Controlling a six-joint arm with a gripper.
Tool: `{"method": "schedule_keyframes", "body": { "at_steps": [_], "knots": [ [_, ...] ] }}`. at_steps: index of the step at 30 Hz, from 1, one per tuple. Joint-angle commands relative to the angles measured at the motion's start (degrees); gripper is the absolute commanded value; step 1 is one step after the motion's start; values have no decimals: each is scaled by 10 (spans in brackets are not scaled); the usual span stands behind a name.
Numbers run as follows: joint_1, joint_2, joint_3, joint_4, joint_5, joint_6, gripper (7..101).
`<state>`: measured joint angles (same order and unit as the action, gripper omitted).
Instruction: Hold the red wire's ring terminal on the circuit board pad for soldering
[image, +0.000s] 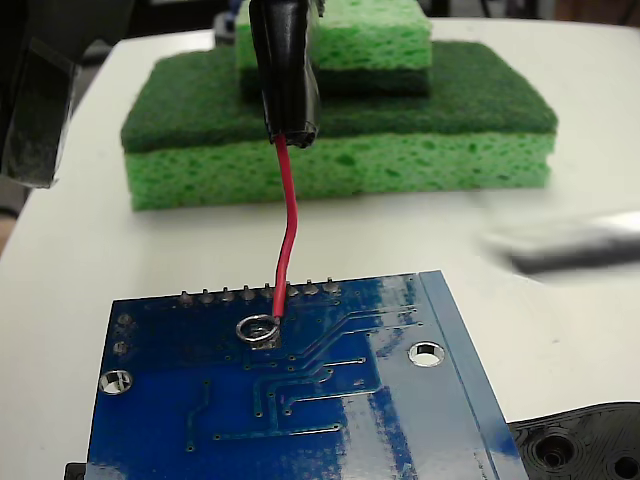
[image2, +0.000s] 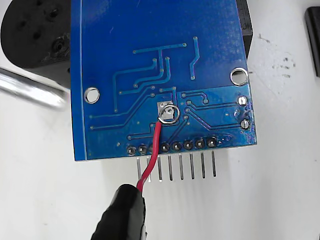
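In the wrist view, the gripper (image2: 131, 206) is clamped on the red wire (image2: 151, 159), which runs toward 1 o'clock to the ring terminal (image2: 168, 114), lying on the circuit board (image2: 125, 30) pad. Only the fixed view shows the sponges (image: 340, 130) beyond, at 12 o'clock.

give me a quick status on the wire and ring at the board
Gripper shut on red wire. Ring terminal lies on circuit board pad. Blurred metal rod nearby, clear of the ring.

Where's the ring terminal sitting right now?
In the wrist view the ring terminal lies on a square silver pad near the middle of the circuit board, just above the row of solder points.
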<state>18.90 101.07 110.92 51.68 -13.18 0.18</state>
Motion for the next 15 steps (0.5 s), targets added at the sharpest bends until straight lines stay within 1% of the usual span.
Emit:
{"method": "schedule_keyframes", "body": {
  "at_steps": [1,10,15],
  "knots": [
    [-1,5,-3,0,1,0,1003],
    [-5,76,33,8,10,7,1003],
    [-31,165,100,0,33,25,1003]
  ]
}}
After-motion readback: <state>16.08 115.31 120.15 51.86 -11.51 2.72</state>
